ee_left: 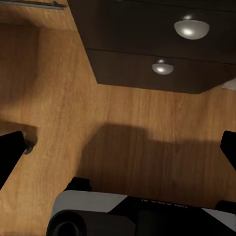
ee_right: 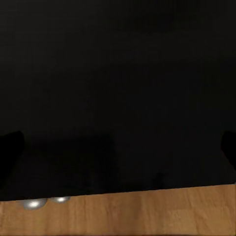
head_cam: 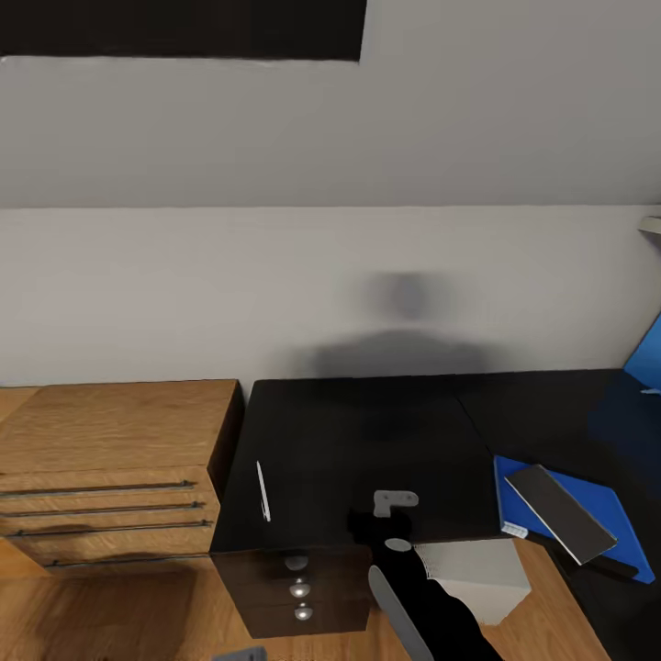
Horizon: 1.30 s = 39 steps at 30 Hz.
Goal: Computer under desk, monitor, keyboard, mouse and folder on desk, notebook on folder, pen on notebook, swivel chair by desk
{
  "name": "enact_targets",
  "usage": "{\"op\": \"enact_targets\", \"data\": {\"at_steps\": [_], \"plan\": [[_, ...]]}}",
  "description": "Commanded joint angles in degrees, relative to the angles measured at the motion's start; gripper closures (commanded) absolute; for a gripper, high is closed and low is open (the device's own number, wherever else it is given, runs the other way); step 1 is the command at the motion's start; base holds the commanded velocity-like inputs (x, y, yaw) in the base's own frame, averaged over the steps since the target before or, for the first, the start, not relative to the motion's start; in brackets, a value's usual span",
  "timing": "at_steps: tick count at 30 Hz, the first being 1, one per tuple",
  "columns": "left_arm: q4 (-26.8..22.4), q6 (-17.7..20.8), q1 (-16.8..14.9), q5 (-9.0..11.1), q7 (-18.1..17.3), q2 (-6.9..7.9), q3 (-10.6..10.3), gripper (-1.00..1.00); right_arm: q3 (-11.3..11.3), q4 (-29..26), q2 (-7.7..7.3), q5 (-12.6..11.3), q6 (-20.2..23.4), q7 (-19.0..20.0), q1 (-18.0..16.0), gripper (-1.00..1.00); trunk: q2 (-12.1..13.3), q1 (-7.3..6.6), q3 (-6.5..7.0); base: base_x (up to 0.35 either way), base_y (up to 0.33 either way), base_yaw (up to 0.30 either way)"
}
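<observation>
Nearest, the right arm reaches up from the lower edge of the head view, its right gripper (head_cam: 395,503) over the front of the desk (head_cam: 367,441). Its wrist cam shows dark fingertips (ee_right: 10,152) at both frame edges, spread wide w/ nothing between, above the glossy black top. The left gripper (ee_left: 118,147) hangs over the oak floor (ee_left: 64,123) by the drawer unit (head_cam: 294,588), fingers also wide apart, empty. Beside the right arm, a light grey computer (head_cam: 482,574) sits under the desk. On the desktop: a thin white pen (head_cam: 263,491) near the left front edge; at right, the blue folder (head_cam: 606,514) w/ the grey notebook (head_cam: 560,512) lying on it. Oak cabinet (head_cam: 110,459) left of the desk. Grey wall (head_cam: 321,275) behind
</observation>
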Motion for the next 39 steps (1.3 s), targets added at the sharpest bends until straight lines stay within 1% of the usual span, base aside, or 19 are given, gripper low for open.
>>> {"op": "enact_targets", "data": {"at_steps": [1, 4, 11, 39], "plan": [[-0.1, 0.3, -0.1, 0.1, 0.4, 0.04, -0.2, -1.0, 0.3, -0.1, -0.03, -0.4, 0.0, -0.5, 0.0, -1.0, -0.1, 0.01, -0.13, 0.0, 0.0, 0.228], [-0.1, 0.2, -0.1, 0.1, 0.4, 0.02, -0.2, -1.0, 0.9, 0.0, -0.03, -0.4, -0.4, -0.5, 0.0, -1.0, -0.1, 0.01, -0.3, 0.0, 0.0, 0.228], [-0.1, 0.2, -0.1, 0.0, 0.4, 0.0, -0.3, -1.0, 1.2, 0.0, -0.05, -0.4, -0.7, -0.5, 0.0, -1.0, -0.1, 0.01, -0.69, 0.0, 0.0, 0.228], [-0.1, 0.2, -0.1, 0.0, 0.4, 0.0, -0.3, -1.0, 1.2, 0.0, -0.18, -0.3, -0.7, -0.4, 0.0, -1.0, -0.1, 0.01, -2.26, 0.0, 0.0, 0.228]]}}
